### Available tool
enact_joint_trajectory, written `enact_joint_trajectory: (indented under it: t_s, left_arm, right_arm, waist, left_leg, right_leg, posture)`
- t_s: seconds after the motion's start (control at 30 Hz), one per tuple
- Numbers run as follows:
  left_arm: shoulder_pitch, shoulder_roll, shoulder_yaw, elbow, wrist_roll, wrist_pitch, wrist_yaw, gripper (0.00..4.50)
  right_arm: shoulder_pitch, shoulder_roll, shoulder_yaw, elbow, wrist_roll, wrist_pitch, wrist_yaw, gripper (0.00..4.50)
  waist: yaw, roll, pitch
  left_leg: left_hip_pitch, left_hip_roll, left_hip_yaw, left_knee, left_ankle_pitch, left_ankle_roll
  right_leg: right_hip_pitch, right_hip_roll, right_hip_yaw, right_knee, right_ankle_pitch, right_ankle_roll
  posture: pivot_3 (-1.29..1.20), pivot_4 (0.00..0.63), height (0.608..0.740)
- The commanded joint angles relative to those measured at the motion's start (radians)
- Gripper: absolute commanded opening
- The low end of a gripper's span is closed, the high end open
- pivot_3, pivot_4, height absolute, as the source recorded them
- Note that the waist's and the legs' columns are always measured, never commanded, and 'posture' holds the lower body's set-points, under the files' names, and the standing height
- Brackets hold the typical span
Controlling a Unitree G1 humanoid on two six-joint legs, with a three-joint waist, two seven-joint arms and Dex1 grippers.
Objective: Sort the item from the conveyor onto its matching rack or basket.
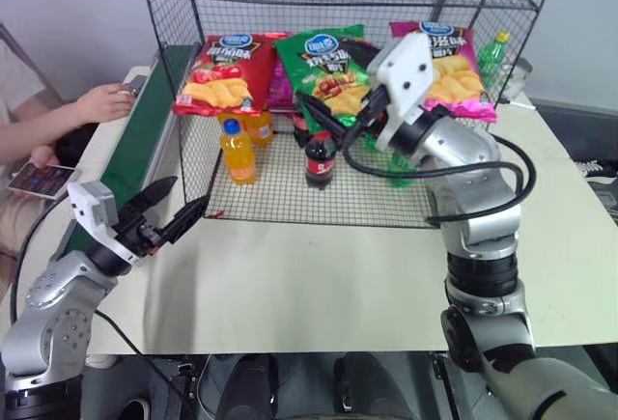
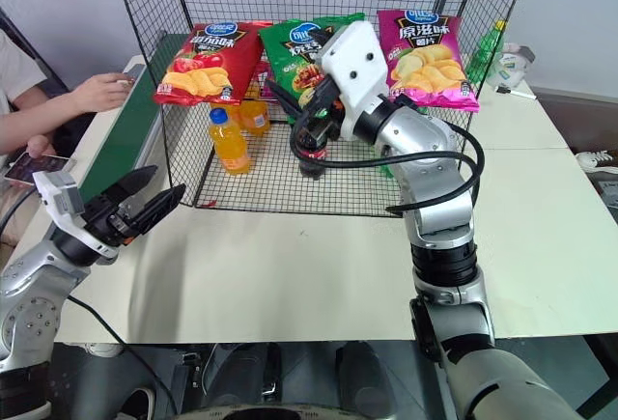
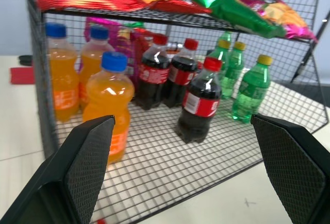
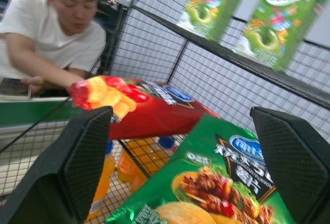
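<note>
On a pale surface (image 1: 290, 275), the rack (image 1: 290, 188) holds three crisp bags; both grippers (image 1: 174, 210) (image 4: 170, 147) are released.

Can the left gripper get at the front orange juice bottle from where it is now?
Probably yes: the open left gripper faces the rack's open front, and the orange juice bottle stands unblocked near that edge.

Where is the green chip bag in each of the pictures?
Left eye view: green crisp bag lies mid-shelf on the rack, between the red bag and magenta bag.
Right eye view: same spot.
Left wrist view: top edge.
Right wrist view: bottom middle.
Shared landmark: the red bag.
</note>
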Motion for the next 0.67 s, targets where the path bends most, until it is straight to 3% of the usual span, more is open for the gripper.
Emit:
enact_joint_trajectory:
  t_s: [0.03,0.07,0.17,0.37,0.5,0.67]
  left_arm:
    - [-0.006,0.008,-0.004,-0.037,0.011,-0.011,0.003,4.5]
    - [-0.002,0.01,-0.001,-0.043,0.007,-0.009,0.003,4.5]
    - [0.032,0.048,0.031,-0.062,0.005,0.011,-0.006,4.5]
    - [0.098,0.139,0.104,-0.043,0.026,0.025,-0.023,4.5]
    - [0.123,0.176,0.107,-0.02,0.06,0.032,-0.023,4.5]
    - [0.108,0.189,0.097,0.057,0.108,-0.014,-0.075,4.5]
  right_arm:
    - [0.018,-0.007,-0.012,-0.019,0.046,-0.054,0.0,4.44]
    - [0.024,-0.011,-0.017,-0.024,0.066,-0.057,0.01,4.44]
    - [0.067,-0.026,-0.135,-0.105,0.317,0.057,0.099,4.44]
    - [0.325,-0.274,-0.326,-0.19,0.657,0.197,0.348,4.44]
    - [0.554,-0.43,-0.374,-0.15,0.644,0.142,0.489,4.44]
    - [0.735,-0.5,-0.396,0.016,0.507,-0.095,0.587,4.44]
  waist:
    - [-0.002,0.0,0.0]
    - [-0.003,0.0,0.0]
    - [-0.005,0.0,0.0]
    - [0.004,0.0,0.0]
    - [0.004,0.001,0.0]
    - [0.0,0.001,0.0]
  left_leg:
    - [0.0,0.0,0.0,0.0,0.0,0.0]
    - [0.0,0.0,0.0,0.0,0.0,0.0]
    - [0.0,0.001,0.0,-0.001,0.0,0.0]
    - [0.0,0.001,-0.002,-0.002,-0.001,0.002]
    - [0.001,0.001,-0.002,-0.004,-0.002,0.003]
    - [0.001,0.0,-0.001,-0.005,-0.002,0.003]
  right_leg:
    - [0.0,0.0,0.0,0.0,0.0,0.0]
    - [0.0,0.0,0.0,0.0,0.0,0.0]
    - [-0.001,0.001,0.0,0.0,0.0,0.0]
    - [0.005,0.0,-0.002,-0.008,0.0,0.0]
    - [0.007,-0.001,-0.003,-0.013,0.0,0.0]
    - [0.007,-0.001,-0.003,-0.014,0.0,0.0]
  posture:
    - [0.0,0.15,0.739]
    - [0.0,0.15,0.739]
    - [0.0,0.15,0.739]
    - [0.0,0.15,0.739]
    - [0.0,0.15,0.739]
    - [0.0,0.15,0.739]
